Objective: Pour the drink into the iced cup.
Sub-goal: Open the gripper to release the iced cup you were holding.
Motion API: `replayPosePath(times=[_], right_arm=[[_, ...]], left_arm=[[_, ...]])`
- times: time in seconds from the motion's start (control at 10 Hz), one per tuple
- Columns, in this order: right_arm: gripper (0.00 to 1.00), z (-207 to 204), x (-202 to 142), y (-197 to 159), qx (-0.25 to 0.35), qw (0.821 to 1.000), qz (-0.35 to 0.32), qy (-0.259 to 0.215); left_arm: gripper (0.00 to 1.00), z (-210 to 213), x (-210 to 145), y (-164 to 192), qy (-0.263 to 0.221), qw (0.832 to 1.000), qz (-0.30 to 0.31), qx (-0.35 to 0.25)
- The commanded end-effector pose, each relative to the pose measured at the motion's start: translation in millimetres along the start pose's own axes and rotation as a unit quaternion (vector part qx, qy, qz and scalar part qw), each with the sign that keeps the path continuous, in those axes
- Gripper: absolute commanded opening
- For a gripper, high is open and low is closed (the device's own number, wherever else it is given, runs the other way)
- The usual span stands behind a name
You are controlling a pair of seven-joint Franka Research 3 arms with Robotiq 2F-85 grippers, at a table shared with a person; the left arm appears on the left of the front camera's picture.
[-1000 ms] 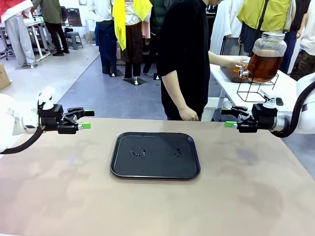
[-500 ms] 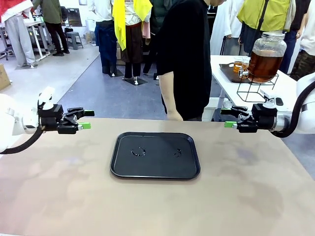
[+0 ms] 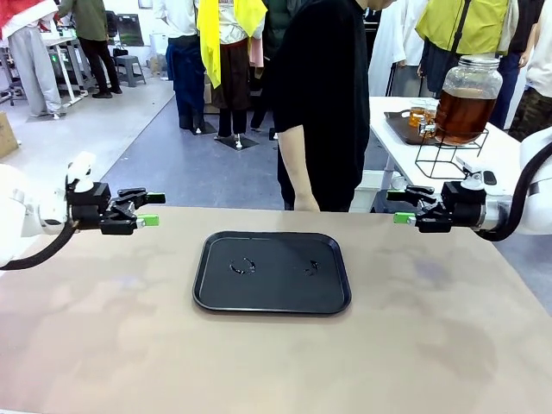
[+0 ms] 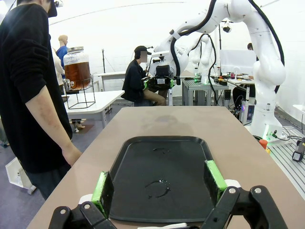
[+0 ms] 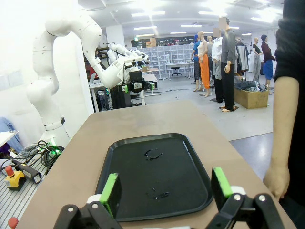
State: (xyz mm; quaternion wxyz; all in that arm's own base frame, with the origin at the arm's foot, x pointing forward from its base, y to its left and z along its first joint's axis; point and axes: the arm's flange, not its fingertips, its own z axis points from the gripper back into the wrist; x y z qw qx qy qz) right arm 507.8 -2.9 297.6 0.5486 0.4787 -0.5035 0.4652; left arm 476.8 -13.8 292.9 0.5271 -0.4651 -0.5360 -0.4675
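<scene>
From my station I see the flat black plastic tray (image 3: 272, 272) with rounded corners lying at the middle of the brown worktop (image 3: 276, 362), a little nearer its far edge. Two small wet ring marks (image 3: 243, 266) glisten on the tray's floor.

My left gripper (image 3: 150, 210) hangs above the worktop's left edge with its jaws spread wide, nothing between the green pads (image 4: 103, 187). My right gripper (image 3: 398, 207) mirrors it above the right edge, jaws likewise wide and empty.

A person in a black top (image 3: 321, 103) stands at the far edge, one hand (image 5: 276, 179) hanging just beside the worktop.

The drink I can make out sits in a large clear glass dispenser jar of amber liquid (image 3: 466, 102), on a black wire stand atop a white side table (image 3: 448, 159) beyond the far right corner, well apart from the tray.
</scene>
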Motion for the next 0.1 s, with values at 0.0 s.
replayPosePath(times=[0.0], right_arm=[[1.00,-0.2,2.7,-0.9,-0.002,1.000,0.002,0.001]], left_arm=[[1.00,-0.8,0.1,0.7,-0.005,1.000,-0.006,0.007]])
